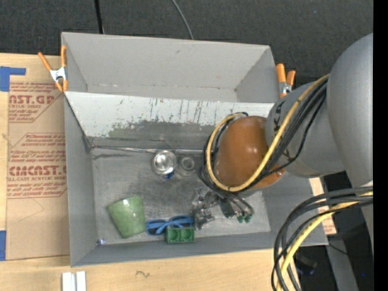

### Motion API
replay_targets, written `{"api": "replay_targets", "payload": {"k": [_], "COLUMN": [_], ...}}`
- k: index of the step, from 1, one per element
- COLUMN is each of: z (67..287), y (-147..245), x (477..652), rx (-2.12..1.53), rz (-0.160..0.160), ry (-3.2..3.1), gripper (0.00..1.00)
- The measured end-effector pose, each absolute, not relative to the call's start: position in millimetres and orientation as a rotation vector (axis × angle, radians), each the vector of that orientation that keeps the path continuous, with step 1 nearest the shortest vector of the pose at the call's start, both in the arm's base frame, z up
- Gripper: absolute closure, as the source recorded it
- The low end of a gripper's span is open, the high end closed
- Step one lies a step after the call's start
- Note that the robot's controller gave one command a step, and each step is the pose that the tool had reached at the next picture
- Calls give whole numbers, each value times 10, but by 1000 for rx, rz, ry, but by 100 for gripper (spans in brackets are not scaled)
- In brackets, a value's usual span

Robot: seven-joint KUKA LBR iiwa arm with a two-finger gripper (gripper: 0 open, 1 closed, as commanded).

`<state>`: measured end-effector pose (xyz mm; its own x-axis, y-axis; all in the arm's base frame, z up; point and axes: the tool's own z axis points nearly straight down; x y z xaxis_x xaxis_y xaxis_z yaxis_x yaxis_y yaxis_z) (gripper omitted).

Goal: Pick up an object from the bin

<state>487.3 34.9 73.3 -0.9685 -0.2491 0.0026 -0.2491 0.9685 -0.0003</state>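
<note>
The small dark-green rectangular block (pixel 180 234) lies just lower-left of the gripper (pixel 205 214), apparently untouched; the claw's state cannot be told.

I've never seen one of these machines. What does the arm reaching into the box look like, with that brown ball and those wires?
The arm is thick, rounded and light grey, with black lettering partly visible near its end. Its wrist wears a smooth orange-brown, dome-shaped cover, ringed by looping yellow and black cables. More such cables hang beside the arm. Beneath the cover is a small, dark metal gripper.
</note>
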Motion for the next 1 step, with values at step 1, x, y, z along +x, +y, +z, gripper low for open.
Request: {"api": "replay_targets", "payload": {"k": [1], "z": [1062], "y": [1471], "x": [4970], "rx": [686], "rz": [-6], "ry": [-3070], "gripper": [100]}}
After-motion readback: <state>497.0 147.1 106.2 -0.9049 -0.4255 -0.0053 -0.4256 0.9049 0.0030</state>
